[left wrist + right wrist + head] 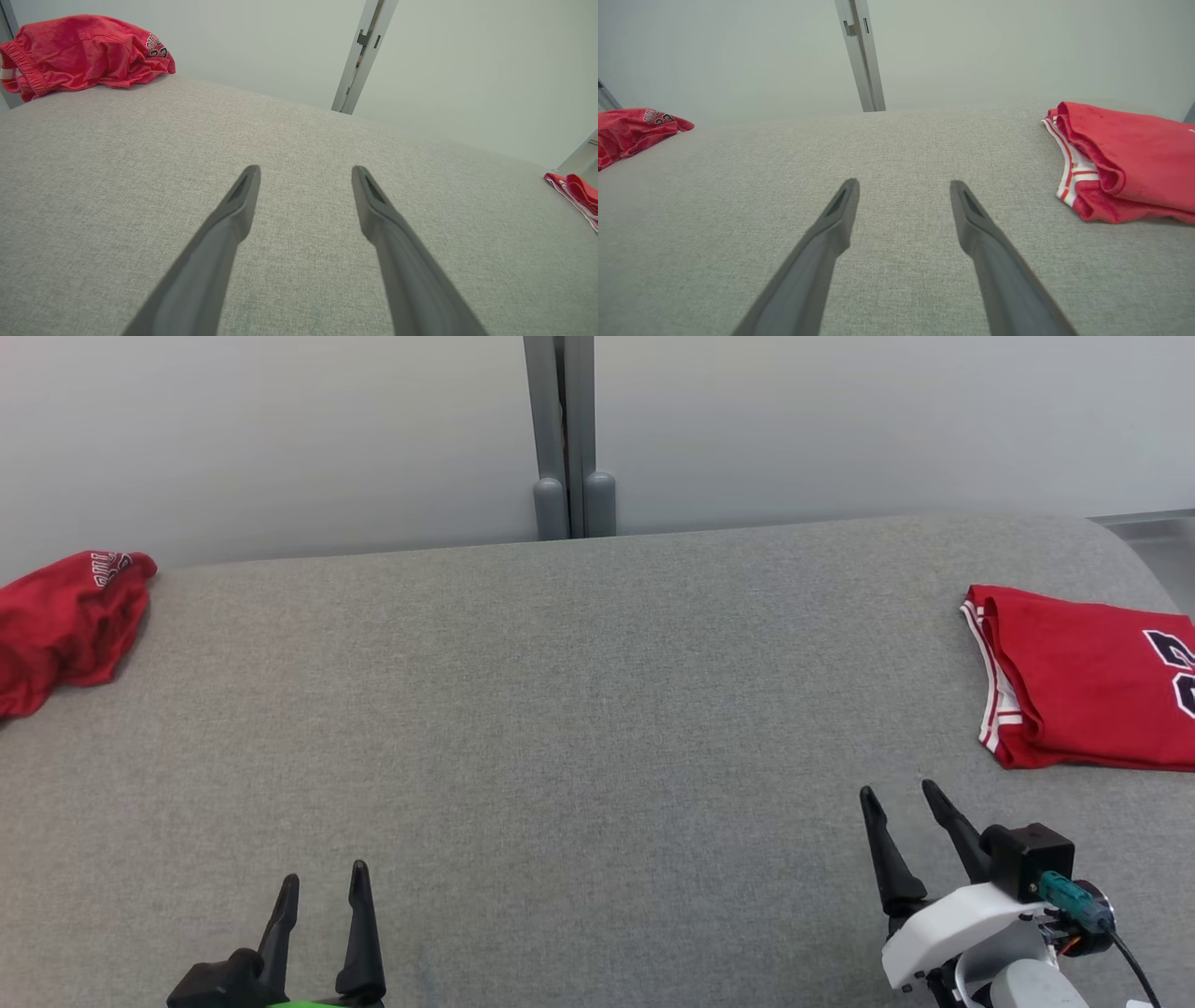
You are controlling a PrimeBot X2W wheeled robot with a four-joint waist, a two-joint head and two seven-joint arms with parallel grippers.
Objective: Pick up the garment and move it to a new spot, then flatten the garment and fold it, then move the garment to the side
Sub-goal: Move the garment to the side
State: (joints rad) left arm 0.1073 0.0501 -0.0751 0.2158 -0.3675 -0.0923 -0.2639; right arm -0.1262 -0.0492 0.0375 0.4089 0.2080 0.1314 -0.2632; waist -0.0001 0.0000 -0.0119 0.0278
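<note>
Well, a crumpled red garment (65, 621) lies far left on the grey surface (579, 709); the left gripper (325, 872) gapes wide and empty, the right gripper (898, 788) likewise (both over bare fabric), near a folded red jersey (1083, 681)

Bright, even light; sharp, faint shadows

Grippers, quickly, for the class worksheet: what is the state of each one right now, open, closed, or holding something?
Left gripper: open, fingers apart, holding nothing.
Right gripper: open, fingers apart, holding nothing.
</note>
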